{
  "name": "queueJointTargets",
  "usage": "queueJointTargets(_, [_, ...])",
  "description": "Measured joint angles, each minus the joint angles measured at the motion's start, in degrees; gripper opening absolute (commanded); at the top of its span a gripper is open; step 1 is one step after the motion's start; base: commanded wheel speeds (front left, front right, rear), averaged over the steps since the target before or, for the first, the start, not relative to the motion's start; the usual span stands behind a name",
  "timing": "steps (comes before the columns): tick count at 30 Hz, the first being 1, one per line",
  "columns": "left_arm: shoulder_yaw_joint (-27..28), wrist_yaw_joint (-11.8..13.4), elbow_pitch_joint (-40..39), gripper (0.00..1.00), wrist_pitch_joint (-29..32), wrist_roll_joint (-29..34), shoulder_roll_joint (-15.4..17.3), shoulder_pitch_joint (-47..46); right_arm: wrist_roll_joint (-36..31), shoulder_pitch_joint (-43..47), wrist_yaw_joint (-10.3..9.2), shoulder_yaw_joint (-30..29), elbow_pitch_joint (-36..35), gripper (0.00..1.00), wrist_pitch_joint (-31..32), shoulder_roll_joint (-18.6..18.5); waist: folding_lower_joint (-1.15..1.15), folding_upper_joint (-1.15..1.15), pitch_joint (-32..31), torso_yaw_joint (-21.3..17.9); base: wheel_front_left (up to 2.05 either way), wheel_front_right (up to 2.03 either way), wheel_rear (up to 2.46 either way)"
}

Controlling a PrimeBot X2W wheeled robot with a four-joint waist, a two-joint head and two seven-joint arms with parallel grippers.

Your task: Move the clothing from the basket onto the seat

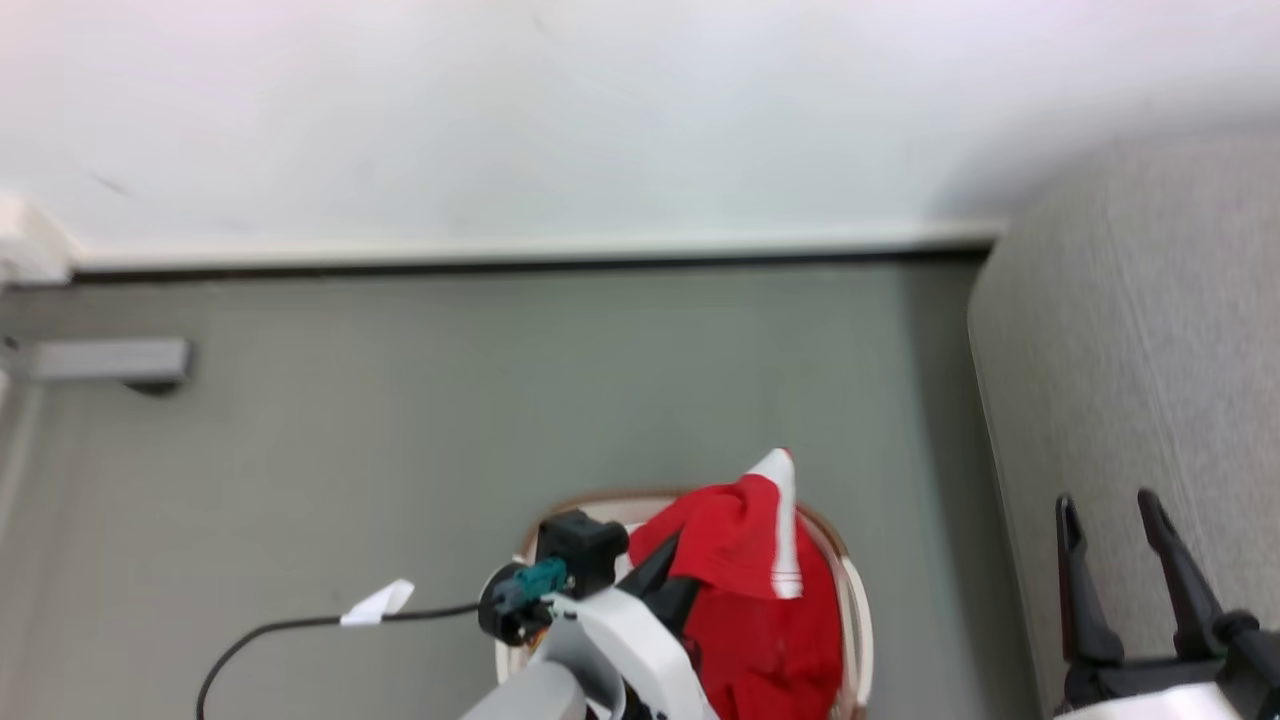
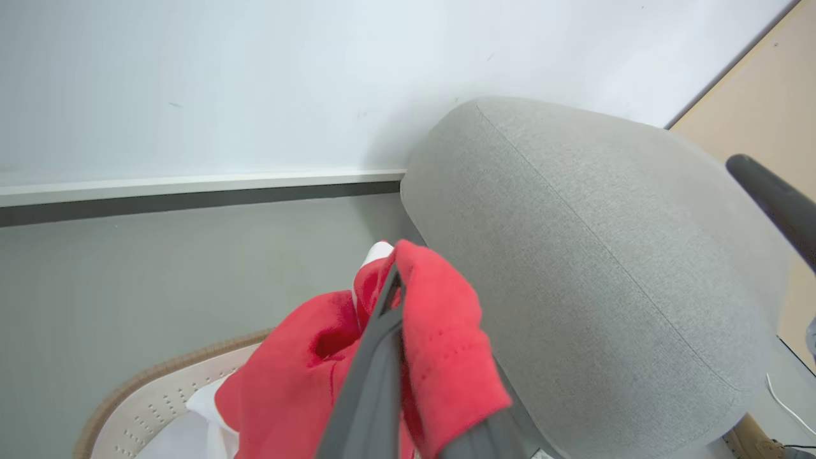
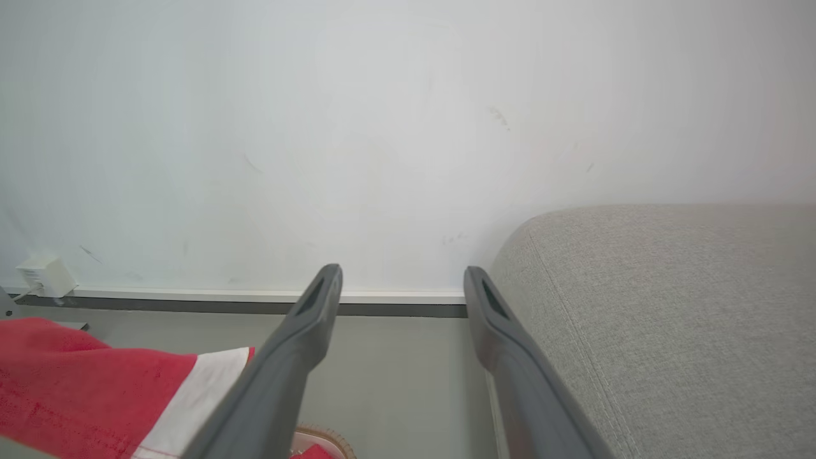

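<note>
Clothing (image 1: 750,580): heaped in basket (image 1: 858,610) on grey floor (image 1: 500,400). You see seat (image 1: 1130,400) just right of basket, narrow floor strip between. Black cable (image 1: 280,628) with white tag trails left of basket. Fabric red, dotted with small holes, white stripe along raised edge. Left gripper (image 2: 408,299): jaws clenched on raised fold, above basket rim. Right gripper (image 1: 1106,503): jaws released, spread, at seat edge, well apart from clothing.

No text, number or brand can be read anywhere. The clothing (image 1: 760,620) shows only plain red cloth and white trim, and the small white tag (image 1: 378,600) on the black cable (image 1: 440,611) is too blurred to make out.
</note>
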Motion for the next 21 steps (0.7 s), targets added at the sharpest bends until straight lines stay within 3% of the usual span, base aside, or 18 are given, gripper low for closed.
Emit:
queueJointTargets(12, [1.29,6.94,-23.32,0.00,6.69,-2.16,7.28,10.09,0.65,7.28,0.00,1.22,0.13,1.00,-0.01,-1.41,0.00,0.00,-13.82,3.30,0.00,0.00,0.00])
queueJointTargets(21, [3.04,10.46,-35.66,0.00,12.10,-2.56,13.37,11.63,4.93,7.46,0.00,11.14,-2.72,1.00,-0.01,-6.26,0.01,0.00,-17.91,3.78,0.00,0.00,0.00])
